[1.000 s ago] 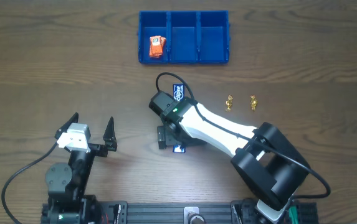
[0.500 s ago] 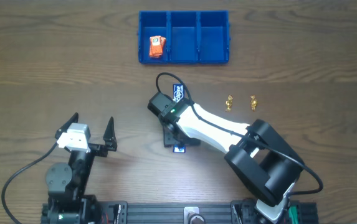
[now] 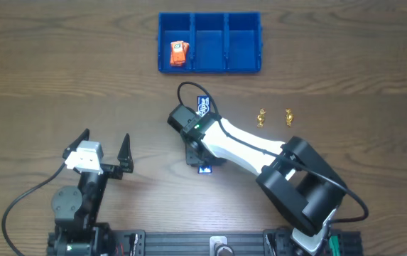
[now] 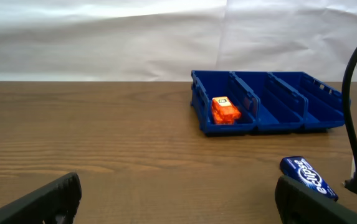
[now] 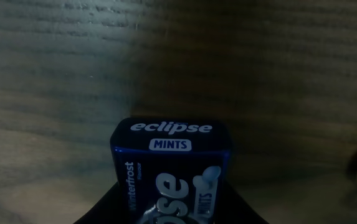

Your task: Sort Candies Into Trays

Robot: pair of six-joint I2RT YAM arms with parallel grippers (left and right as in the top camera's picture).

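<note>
Blue mint box (image 5: pixel 172 158) is found near the centre of the bench (image 3: pixel 47 71), clamped at its sides by the right tool (image 3: pixel 203 163). A second mint box (image 3: pixel 203 107) is seen just past that arm's wrist, on the side toward the blue tray (image 3: pixel 210 69). The tray is set at the far edge of the bench, and an orange candy (image 3: pixel 178 52) is held in its left compartment. A gold candy (image 3: pixel 261 118) and another gold candy (image 3: pixel 288 116) are placed side by side to the right, apart from the arm. The left tool (image 3: pixel 106 136) is kept at the near left, fingers wide apart.
</note>
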